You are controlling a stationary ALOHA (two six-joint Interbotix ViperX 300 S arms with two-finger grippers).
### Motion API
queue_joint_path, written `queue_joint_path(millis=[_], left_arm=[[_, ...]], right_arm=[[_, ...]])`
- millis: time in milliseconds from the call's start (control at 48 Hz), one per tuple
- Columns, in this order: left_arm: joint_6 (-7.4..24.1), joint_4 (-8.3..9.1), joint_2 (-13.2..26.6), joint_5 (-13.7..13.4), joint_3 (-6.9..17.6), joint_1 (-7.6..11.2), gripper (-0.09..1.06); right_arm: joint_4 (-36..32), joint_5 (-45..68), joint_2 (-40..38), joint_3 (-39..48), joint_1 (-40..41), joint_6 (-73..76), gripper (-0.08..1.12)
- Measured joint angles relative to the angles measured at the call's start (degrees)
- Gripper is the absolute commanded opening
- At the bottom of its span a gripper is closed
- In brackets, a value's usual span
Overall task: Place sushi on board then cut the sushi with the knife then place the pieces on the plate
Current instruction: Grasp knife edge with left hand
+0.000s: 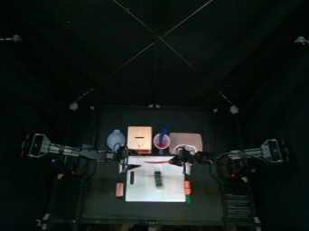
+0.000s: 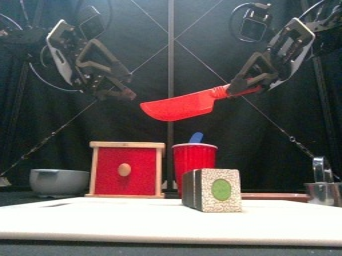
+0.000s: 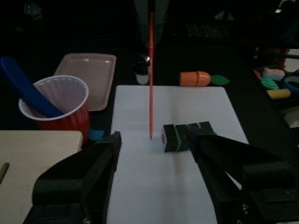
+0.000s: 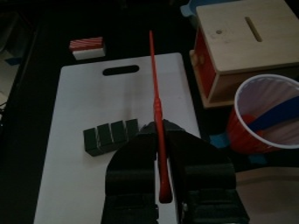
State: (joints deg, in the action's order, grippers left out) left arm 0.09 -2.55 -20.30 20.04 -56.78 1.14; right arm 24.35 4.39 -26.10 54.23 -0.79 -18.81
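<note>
Two jaws of the right gripper (image 4: 167,175) clamp the red knife (image 2: 185,103) above the sushi roll (image 2: 214,190) on the white board (image 4: 82,105); the left gripper (image 3: 155,147) stands wide open.

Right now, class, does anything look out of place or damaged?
Nothing stands out. The sushi roll sits on the white board, the right gripper holds the red knife above it, and the cup stands upright.
</note>
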Motion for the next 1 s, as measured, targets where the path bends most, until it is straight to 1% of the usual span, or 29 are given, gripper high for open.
queue_joint_path(millis=[104,271,333,458,521,667,1000], left_arm=[[0.0,-1.49,2.55,-0.26,1.85,0.18,0.91],[0.0,-5.36,7.56,-1.41,4.22,0.26,0.91],[0.09,-6.06,9.23,-1.76,5.01,0.26,0.91],[0.09,-6.15,10.99,-1.85,6.33,0.26,0.91],[0.18,-5.89,11.25,-1.85,6.86,0.26,0.9],[0.18,-5.71,11.34,-1.85,7.03,0.26,0.85],[0.18,-5.63,11.34,-1.85,7.03,0.88,0.64]], right_arm=[[0.09,0.97,0.09,0.0,-0.44,0.0,0.32],[0.97,1.58,0.09,0.0,-0.88,0.0,0.32],[1.41,1.58,0.09,0.0,-0.88,0.0,0.32],[1.58,1.58,0.09,0.18,-0.88,0.0,0.32],[1.58,1.58,0.09,0.18,-0.97,0.0,0.32],[1.58,1.58,0.18,0.35,-1.05,0.0,0.32],[2.2,1.58,0.09,0.62,-1.14,0.0,0.32]])
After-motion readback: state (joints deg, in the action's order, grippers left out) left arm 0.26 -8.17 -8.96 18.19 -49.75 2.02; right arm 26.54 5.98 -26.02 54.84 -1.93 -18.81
